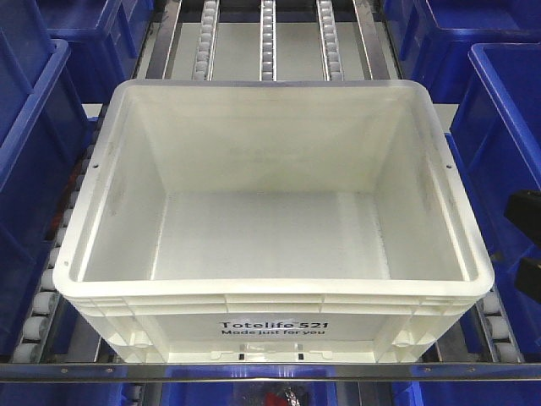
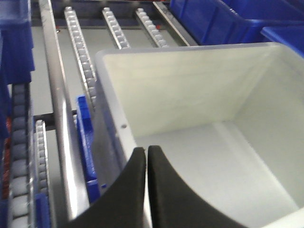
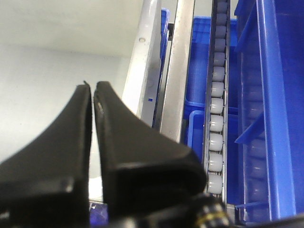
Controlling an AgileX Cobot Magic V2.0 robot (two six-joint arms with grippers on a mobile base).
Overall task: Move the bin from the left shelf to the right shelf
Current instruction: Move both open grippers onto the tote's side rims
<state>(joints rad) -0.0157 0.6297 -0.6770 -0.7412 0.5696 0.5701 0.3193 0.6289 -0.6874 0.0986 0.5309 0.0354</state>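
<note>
The bin (image 1: 270, 293) is a large white tote with black "Totelife 521" print on its near side. It stands empty on the roller shelf, centred in the front view. In the left wrist view my left gripper (image 2: 146, 150) is shut with nothing between its fingers, and its tips are still short of the bin. My right gripper (image 3: 92, 85) is likewise shut and empty, just outside the bin's (image 3: 47, 28) right wall (image 3: 146, 61). Only the right gripper shows in the front view.
Blue bins (image 1: 34, 152) (image 1: 507, 110) stand close on both sides of the white one. Roller tracks (image 1: 267, 42) run back behind it. A metal rail (image 1: 270, 370) crosses the shelf front. A steel rail (image 2: 57, 95) and rollers (image 3: 216, 118) flank the tote. My right gripper (image 1: 528, 220) sits at the right edge.
</note>
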